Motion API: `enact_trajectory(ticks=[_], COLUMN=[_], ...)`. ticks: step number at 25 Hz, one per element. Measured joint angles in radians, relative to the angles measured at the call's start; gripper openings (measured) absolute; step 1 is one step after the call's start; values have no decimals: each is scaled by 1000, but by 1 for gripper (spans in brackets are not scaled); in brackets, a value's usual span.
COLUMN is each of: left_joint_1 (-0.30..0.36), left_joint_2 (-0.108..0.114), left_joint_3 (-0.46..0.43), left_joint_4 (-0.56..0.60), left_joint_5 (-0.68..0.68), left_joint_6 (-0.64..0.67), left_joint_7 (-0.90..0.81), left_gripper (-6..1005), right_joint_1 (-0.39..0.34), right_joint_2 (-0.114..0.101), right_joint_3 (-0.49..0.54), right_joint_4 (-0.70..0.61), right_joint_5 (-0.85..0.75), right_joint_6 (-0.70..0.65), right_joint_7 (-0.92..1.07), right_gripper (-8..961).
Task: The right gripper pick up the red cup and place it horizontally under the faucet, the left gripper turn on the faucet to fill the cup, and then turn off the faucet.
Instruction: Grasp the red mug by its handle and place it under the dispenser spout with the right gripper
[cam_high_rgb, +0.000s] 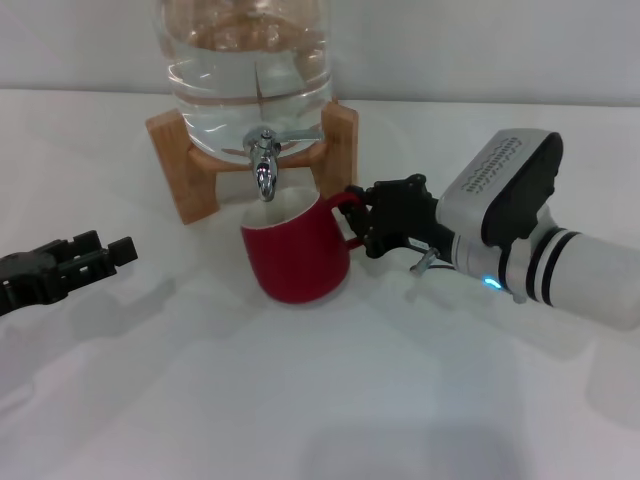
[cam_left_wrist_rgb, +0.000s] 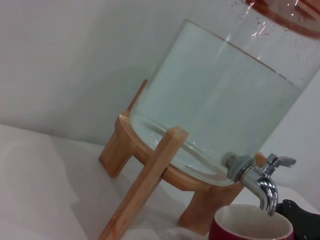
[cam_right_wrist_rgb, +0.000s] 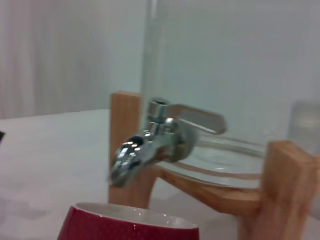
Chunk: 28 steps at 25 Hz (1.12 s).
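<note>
On the white desk, the clear water jug sits on its wooden stand, beyond both claws. The right arm reaches in low and nearly level from the robot's right side, silver wrist showing a blue light. The right claw is closed on the loop handle of the red cup, on the cup's right side. The cup is held tilted just ahead of the stand, mouth up, directly below the faucet; the spout ends just above the rim without touching it. The lever handle points toward the right claw's side. The left claw rests low on the desk, well apart from the cup on its left, fingers pointing toward it with a wide gap, holding nothing.
</note>
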Motion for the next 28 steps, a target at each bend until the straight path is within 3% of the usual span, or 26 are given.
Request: enact_trajectory(ticks=[28], left_joint_1=[-1], left_joint_2=[-2], left_joint_3=[0], left_joint_4=[0], left_joint_5=[1], left_joint_6=[3], left_joint_7=[-7], left_gripper=[847], right_joint_1=[35], right_joint_2=[0], right_joint_3=[-31], right_joint_4=[-11], right_joint_5=[11], right_joint_6=[-23], right_joint_7=[8], right_gripper=[113])
